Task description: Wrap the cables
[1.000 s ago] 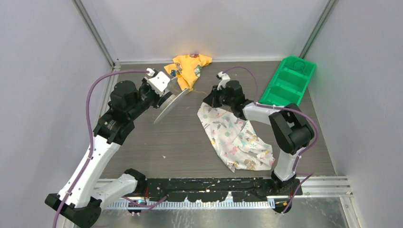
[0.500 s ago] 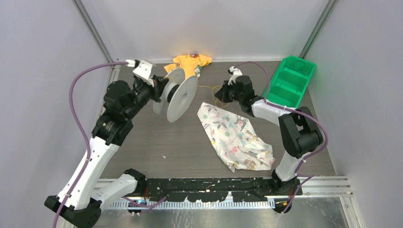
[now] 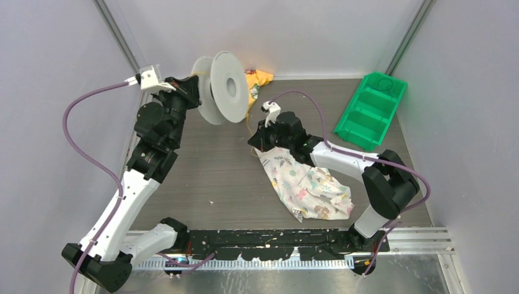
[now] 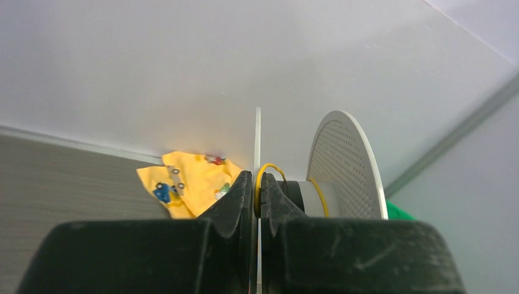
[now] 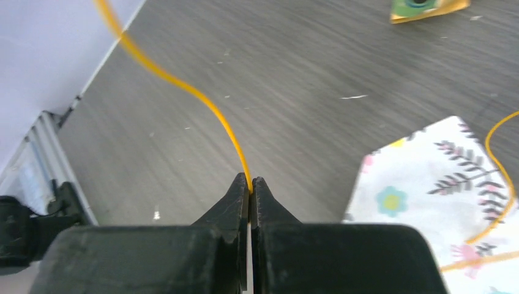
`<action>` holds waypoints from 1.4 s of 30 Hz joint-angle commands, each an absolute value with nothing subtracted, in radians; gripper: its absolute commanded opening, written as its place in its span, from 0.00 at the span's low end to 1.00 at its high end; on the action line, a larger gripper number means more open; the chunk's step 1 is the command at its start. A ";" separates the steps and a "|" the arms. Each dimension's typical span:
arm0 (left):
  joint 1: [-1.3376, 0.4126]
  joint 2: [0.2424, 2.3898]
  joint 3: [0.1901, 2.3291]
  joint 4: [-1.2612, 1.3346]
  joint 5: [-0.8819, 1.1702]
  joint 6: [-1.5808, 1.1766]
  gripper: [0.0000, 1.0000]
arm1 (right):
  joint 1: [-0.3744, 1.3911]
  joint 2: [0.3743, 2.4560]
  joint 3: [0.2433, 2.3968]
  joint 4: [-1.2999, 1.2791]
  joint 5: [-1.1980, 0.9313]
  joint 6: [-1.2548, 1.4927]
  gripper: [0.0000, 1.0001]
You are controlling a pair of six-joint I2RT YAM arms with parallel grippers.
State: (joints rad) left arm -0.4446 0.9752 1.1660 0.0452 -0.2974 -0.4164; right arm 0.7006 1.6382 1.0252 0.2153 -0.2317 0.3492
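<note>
A white spool [image 3: 229, 86] with two wide rims hangs in the air near the back wall. My left gripper [image 3: 194, 86] is shut on its near rim [image 4: 257, 141], which runs edge-on between the jaws. The thin yellow-orange cable [image 4: 269, 166] loops over that rim onto the grey hub [image 4: 315, 199]. My right gripper [image 5: 250, 182] is shut on the same cable [image 5: 183, 86], which rises up and to the left from the fingertips. In the top view the right gripper [image 3: 254, 142] hovers just below and right of the spool. More loose cable [image 5: 499, 184] lies on the floral cloth.
A floral cloth [image 3: 306, 184] lies under the right arm. A yellow shirt [image 3: 258, 79] sits at the back wall, partly hidden behind the spool. A green bin [image 3: 370, 110] stands at the back right. Walls close in on the left, the right and the back.
The left arm has lifted the spool higher and swung it up towards the back wall. The right gripper has moved left and nearer, still shut on the cable.
</note>
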 commanded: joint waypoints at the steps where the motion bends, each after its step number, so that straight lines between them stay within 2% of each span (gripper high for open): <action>1: -0.455 0.954 1.154 0.195 -0.668 -0.503 0.00 | 0.772 1.555 1.010 0.303 -0.214 0.426 0.01; 4: -0.513 0.983 1.145 0.201 -0.878 -0.453 0.01 | 0.832 1.537 1.029 0.292 -0.149 0.500 0.01; 7: -0.584 1.036 1.163 0.250 -1.057 -0.336 0.01 | 0.864 1.561 1.132 0.174 -0.128 0.594 0.01; 13: -0.623 1.105 1.195 0.282 -1.135 -0.258 0.00 | 0.916 1.584 1.215 0.158 -0.192 0.614 0.01; 29: -0.634 1.184 1.193 0.241 -1.037 -0.192 0.01 | 0.937 1.500 1.293 0.207 -0.245 0.587 0.01; 36: -0.634 1.178 1.213 0.186 -0.920 -0.184 0.01 | 0.925 1.485 1.305 0.215 -0.223 0.551 0.01; 42: -0.633 1.204 1.280 0.046 -0.724 -0.104 0.01 | 0.880 1.463 1.351 0.109 -0.212 0.437 0.01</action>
State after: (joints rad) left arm -0.6292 1.2041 1.1835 0.0715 -0.8780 -0.1471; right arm 0.9089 1.5242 1.2797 0.1402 -0.2264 0.5270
